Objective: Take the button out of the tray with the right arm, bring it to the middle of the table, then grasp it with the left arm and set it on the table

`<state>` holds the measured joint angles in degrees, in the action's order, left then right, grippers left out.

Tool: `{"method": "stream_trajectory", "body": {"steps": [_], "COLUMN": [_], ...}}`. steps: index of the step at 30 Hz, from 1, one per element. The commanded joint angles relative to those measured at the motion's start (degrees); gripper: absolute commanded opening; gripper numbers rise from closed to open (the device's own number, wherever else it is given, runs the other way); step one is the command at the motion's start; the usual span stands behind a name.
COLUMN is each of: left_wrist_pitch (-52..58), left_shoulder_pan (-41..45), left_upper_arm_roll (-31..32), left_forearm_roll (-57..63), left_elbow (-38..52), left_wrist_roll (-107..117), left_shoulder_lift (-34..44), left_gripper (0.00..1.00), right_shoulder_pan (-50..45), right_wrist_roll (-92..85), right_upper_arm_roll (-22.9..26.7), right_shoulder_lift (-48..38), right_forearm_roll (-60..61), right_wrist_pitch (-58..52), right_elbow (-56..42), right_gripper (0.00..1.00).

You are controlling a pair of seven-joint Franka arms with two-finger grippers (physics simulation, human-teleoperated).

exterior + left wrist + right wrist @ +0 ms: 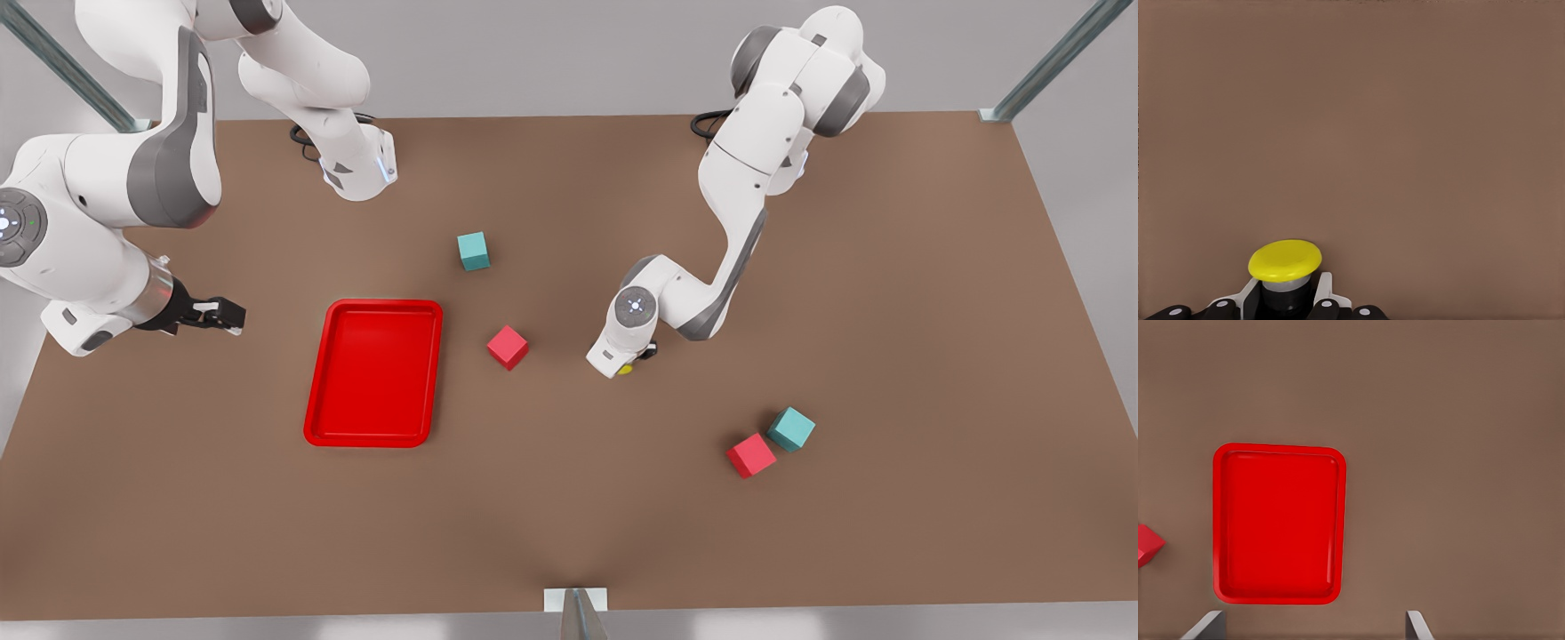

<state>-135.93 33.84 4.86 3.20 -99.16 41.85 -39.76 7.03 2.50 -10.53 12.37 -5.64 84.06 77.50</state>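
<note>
Left gripper (633, 363) low over mid-table, fingers (1321, 293) closed around the button (1284, 261); whether the button touches the table (889, 293) can't be told. Right gripper (222, 313) hangs near the table's edge on the front view's left, beside the tray (373, 440), fingertips (1418, 627) spread wide, holding nothing. Red cube (508, 347) sits between tray and button.
</note>
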Motion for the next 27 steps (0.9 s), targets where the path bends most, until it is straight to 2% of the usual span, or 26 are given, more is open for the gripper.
{"method": "stream_trajectory", "body": {"steps": [1, 5, 7, 10, 13, 15, 18, 22, 27], "left_wrist_pitch": [0.14, 0.05, 0.05, 0.05, -0.04, 4.45, 17.88, 30.9, 31.61], "left_shoulder_pan": [0.0, 0.0, -0.18, -0.26, -0.35, 0.17, 3.6, 5.8, 8.44], "left_upper_arm_roll": [-0.02, -1.08, -1.78, -2.66, -2.75, -2.57, -2.92, -3.01, -2.92], "left_forearm_roll": [0.49, 1.46, 8.3, 13.66, 21.4, 32.3, 46.97, 58.05, 64.83], "left_elbow": [0.55, 2.66, 3.97, 5.73, 6.88, 8.11, 8.2, 8.2, 8.2], "left_wrist_roll": [0.42, 1.83, 5.86, 23.42, 56.72, 78.46, 91.46, 109.22, 126.54], "left_shoulder_lift": [0.21, 1.18, 1.71, 1.44, 1.09, 1.09, 0.91, -0.84, -2.86], "left_gripper": [0.46, 0.46, 0.46, 0.46, 0.46, 0.46, 0.46, 0.46, 0.46], "right_shoulder_pan": [-0.09, -0.09, 0.0, -0.09, -0.09, -0.09, -0.09, -0.18, -0.27], "right_wrist_roll": [-0.22, -0.22, -0.22, -0.13, -0.22, -0.22, -0.22, -0.22, -0.22], "right_upper_arm_roll": [-0.02, -0.02, -0.02, -0.02, -0.02, -0.02, -0.02, -0.02, -0.02], "right_shoulder_lift": [-0.06, -0.06, -0.06, -0.06, -0.06, -0.06, -0.06, 0.02, 0.02], "right_forearm_roll": [0.02, 0.02, 0.02, -0.07, -0.07, -0.16, -0.16, -0.16, -0.16], "right_wrist_pitch": [-0.03, -0.03, -0.03, -0.03, -0.03, -0.03, -0.03, -0.03, -0.03], "right_elbow": [-0.07, 0.02, 0.02, -0.07, -0.07, 0.02, 0.02, -0.07, 0.02], "right_gripper": [1.0, 1.0, 1.0, 1.0, 1.0, 1.0, 1.0, 1.0, 1.0]}}
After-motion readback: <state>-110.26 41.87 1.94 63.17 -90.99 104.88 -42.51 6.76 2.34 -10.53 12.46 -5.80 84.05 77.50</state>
